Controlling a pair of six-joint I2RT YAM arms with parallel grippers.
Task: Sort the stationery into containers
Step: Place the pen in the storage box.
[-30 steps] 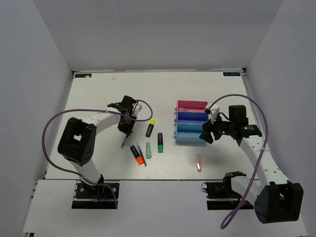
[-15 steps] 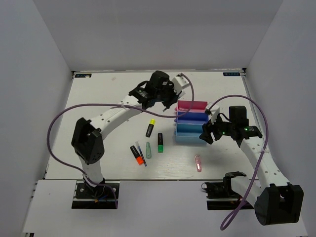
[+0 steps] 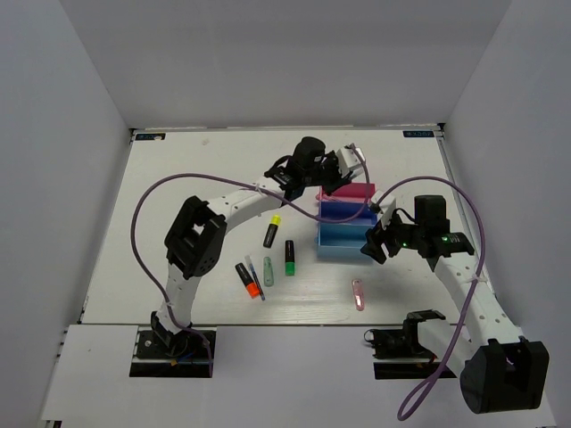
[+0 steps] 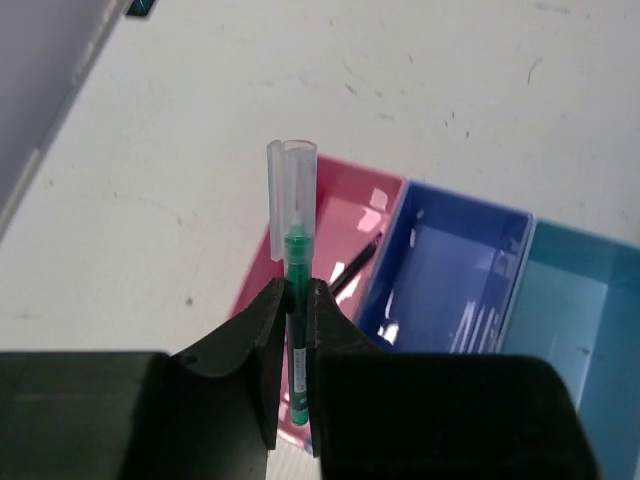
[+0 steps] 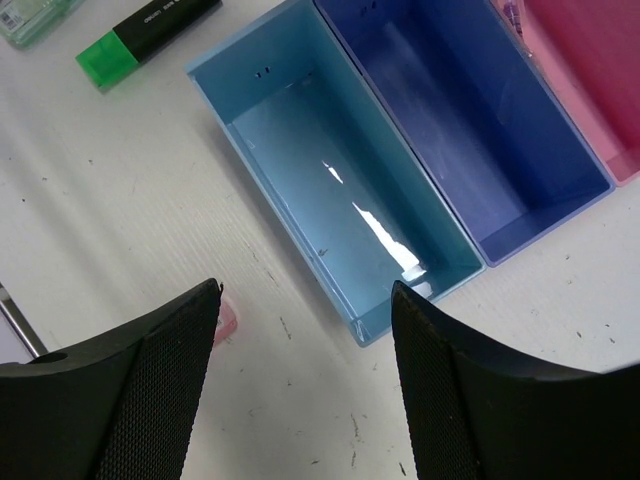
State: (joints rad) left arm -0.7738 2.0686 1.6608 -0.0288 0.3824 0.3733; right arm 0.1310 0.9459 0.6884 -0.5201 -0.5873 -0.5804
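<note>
My left gripper is shut on a green pen with a clear cap and holds it above the pink tray. A thin black pen lies in that tray. The dark blue tray and light blue tray look empty. My right gripper is open and empty, just above the near end of the light blue tray. The pink clip lies on the table and peeks out by my right gripper's left finger. Yellow, green and orange highlighters lie left of the trays.
A pale green stick and a thin pen lie beside the orange highlighter. The left arm's purple cable arcs over the table's left half. White walls close in the table's back and sides.
My left arm has swung from the table's left-middle across to the pink tray, carrying the green pen. The right arm has barely moved.
</note>
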